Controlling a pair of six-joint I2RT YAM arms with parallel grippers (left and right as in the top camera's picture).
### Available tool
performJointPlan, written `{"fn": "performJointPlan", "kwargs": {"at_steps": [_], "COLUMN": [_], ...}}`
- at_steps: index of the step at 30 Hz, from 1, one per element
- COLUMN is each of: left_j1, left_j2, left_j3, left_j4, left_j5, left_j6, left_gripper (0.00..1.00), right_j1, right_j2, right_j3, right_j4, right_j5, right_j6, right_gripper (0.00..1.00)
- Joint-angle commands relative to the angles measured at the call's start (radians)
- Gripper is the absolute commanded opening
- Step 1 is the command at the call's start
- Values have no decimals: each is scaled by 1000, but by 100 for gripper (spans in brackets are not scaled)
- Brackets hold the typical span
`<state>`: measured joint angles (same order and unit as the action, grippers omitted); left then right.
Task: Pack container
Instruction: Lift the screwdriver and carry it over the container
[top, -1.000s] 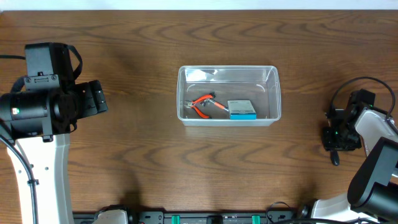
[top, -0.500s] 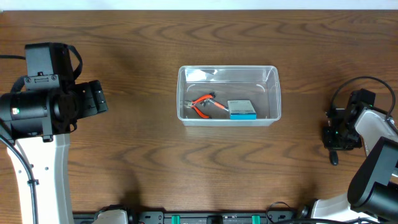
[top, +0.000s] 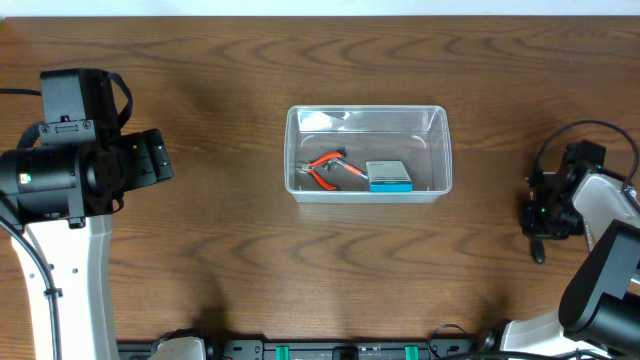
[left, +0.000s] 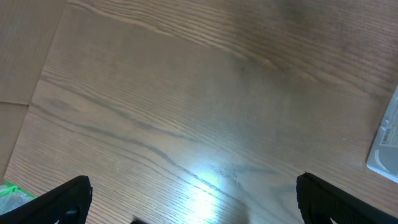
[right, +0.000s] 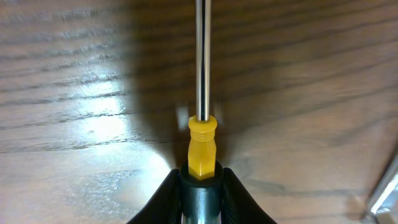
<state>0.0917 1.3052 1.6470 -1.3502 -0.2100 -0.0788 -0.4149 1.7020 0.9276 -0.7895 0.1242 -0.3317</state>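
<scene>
Change since a second ago: right claw (right: 200, 179) tighter on its load and hardly shifted on the table (top: 220, 250); container (top: 368, 109), its contents and the left arm lying just as before.
Right claw: clenched on a screwdriver (right: 201, 143), fingers (right: 168, 196) pressed against both sides of the handle just behind the yellow collar.
Screwdriver: bare metal shaft running straight out ahead of the claw, close above the wood; contact with the table not clear.
Right claw's place: well apart from the container, off its right end and a little nearer the front edge of the table.
Left claw (left: 193, 199): released, fingers (left: 65, 199) spread wide with only bare wood between them.
Left claw's place: well apart from the container, off its left end.
Container: mid-table, upright, long side across the table, between the two arms.
Inside the container: orange-handled pliers (top: 325, 170) in the front left part, a blue-and-white box (top: 388, 176) just beside them on the right.
Cut off: screwdriver's tip past the top edge and most of its handle below the bottom edge of the right wrist view; only a corner of the container at the right edge of the left wrist view.
Hard to make out: screwdriver from overhead, lost in the dark claw.
</scene>
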Motion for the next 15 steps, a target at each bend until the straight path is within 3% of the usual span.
{"fn": "performJointPlan", "kwargs": {"at_steps": [1,15], "left_j1": [5,5], "left_j2": [2,1], "left_j3": [5,5], "left_j4": [-2,-2], "left_j5": [-8,-8], "left_j6": [-9,-9], "left_gripper": [98,98], "right_j1": [6,228], "right_j2": [11,11], "right_j3": [73,379], "right_j4": [-24,-262], "right_j5": [-2,-1], "right_j6": [24,24], "right_gripper": [12,10]}}
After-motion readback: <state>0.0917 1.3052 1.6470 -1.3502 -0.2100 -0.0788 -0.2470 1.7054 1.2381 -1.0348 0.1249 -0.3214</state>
